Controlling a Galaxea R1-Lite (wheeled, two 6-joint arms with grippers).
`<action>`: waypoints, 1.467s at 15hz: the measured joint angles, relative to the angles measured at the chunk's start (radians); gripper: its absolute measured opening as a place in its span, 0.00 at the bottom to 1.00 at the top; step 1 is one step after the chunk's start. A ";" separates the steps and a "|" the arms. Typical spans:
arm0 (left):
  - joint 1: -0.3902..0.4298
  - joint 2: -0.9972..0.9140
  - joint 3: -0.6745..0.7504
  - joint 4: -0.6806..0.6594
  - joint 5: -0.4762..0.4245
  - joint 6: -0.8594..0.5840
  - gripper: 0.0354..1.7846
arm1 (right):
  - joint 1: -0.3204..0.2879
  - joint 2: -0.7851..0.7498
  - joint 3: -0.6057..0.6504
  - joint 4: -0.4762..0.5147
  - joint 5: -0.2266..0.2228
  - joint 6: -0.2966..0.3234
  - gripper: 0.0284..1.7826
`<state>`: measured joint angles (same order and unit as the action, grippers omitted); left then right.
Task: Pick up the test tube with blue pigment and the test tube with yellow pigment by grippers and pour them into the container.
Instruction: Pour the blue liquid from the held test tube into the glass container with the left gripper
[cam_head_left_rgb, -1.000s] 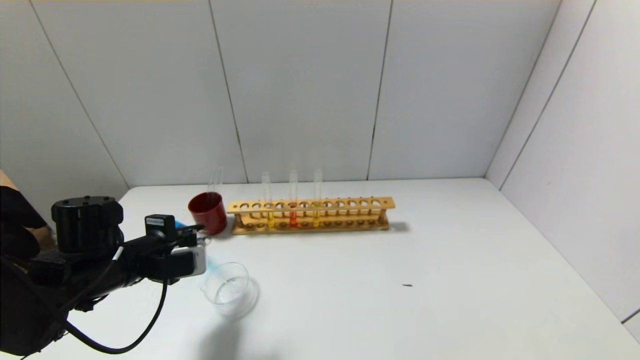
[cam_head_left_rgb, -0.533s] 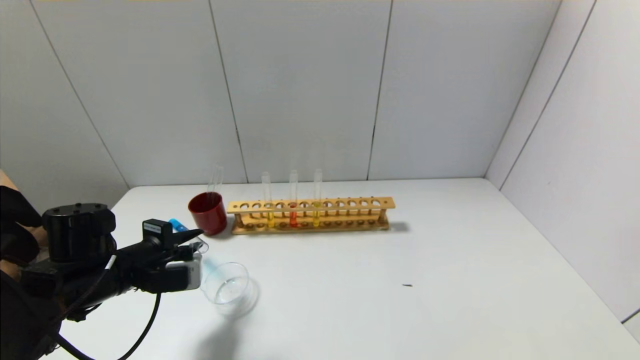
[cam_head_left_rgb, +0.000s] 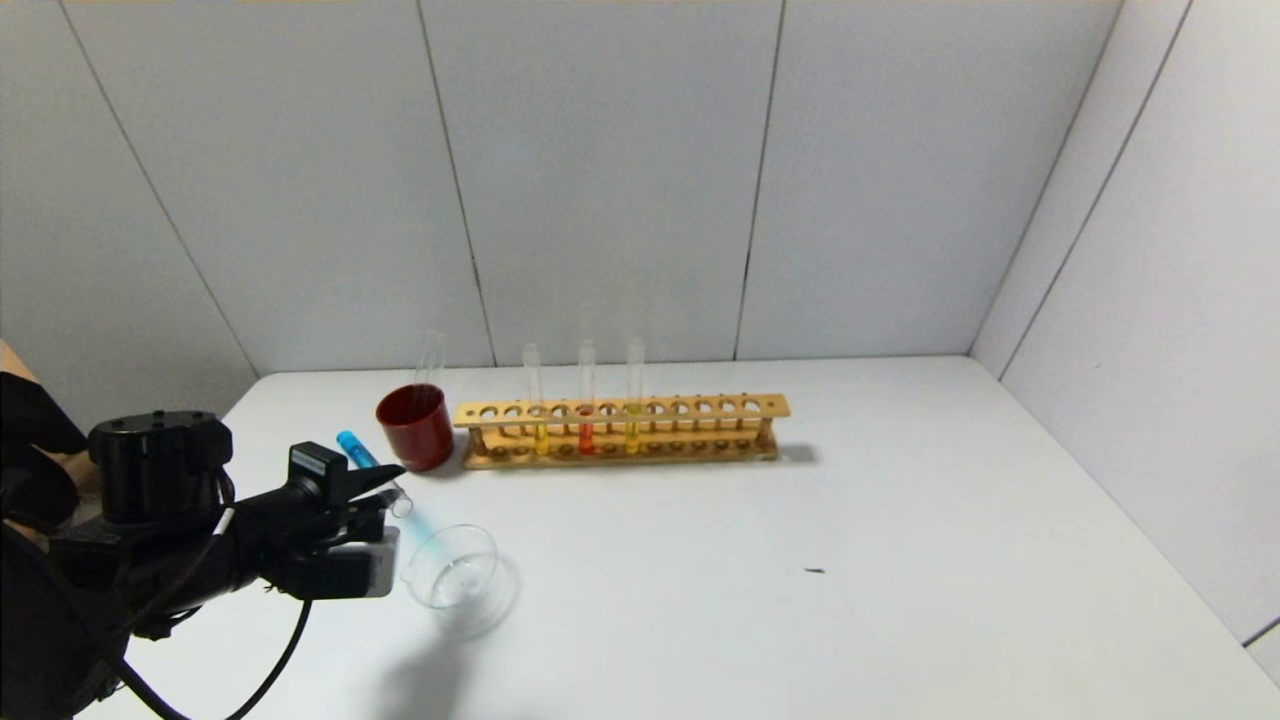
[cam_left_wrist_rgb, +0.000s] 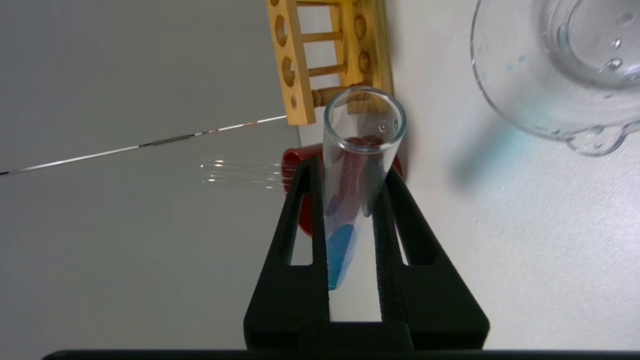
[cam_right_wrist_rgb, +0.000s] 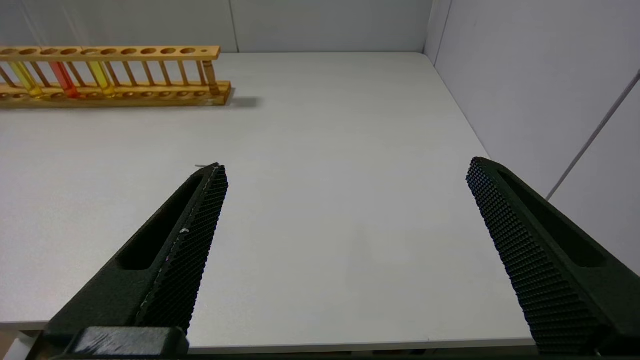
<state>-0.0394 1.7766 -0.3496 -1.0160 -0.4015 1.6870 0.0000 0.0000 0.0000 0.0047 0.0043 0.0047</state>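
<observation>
My left gripper (cam_head_left_rgb: 388, 487) is shut on the test tube with blue pigment (cam_head_left_rgb: 372, 474). The tube is tilted, its blue round end up and back, its open mouth down towards the container (cam_head_left_rgb: 455, 575), just left of the rim. In the left wrist view the tube (cam_left_wrist_rgb: 356, 165) sits between the black fingers (cam_left_wrist_rgb: 300, 215), with blue liquid low in it. The clear glass container (cam_left_wrist_rgb: 555, 95) carries a few blue specks. Two tubes with yellow pigment (cam_head_left_rgb: 540, 436) (cam_head_left_rgb: 632, 434) stand in the wooden rack (cam_head_left_rgb: 700, 408). My right gripper (cam_right_wrist_rgb: 345, 167) is open and empty above the bare table.
A dark red cup (cam_head_left_rgb: 416, 427) with an empty clear tube (cam_head_left_rgb: 431, 358) in it stands left of the rack. An orange-red tube (cam_head_left_rgb: 586, 438) stands between the yellow ones. White walls close the table at the back and right.
My left gripper has drawn back a little to the left and turned. The tube's blue end has come up into sight, and its mouth now points down towards the dish.
</observation>
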 joint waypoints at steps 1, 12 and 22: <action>0.011 0.003 -0.001 0.000 -0.004 0.036 0.16 | 0.000 0.000 0.000 0.000 0.000 0.000 0.98; -0.004 0.077 -0.051 -0.005 -0.020 0.162 0.16 | 0.000 0.000 0.000 0.000 0.000 0.000 0.98; -0.009 0.138 -0.089 -0.005 -0.027 0.254 0.16 | 0.000 0.000 0.000 0.000 0.000 0.000 0.98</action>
<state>-0.0481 1.9147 -0.4387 -1.0213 -0.4289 1.9406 0.0000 0.0000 0.0000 0.0043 0.0043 0.0047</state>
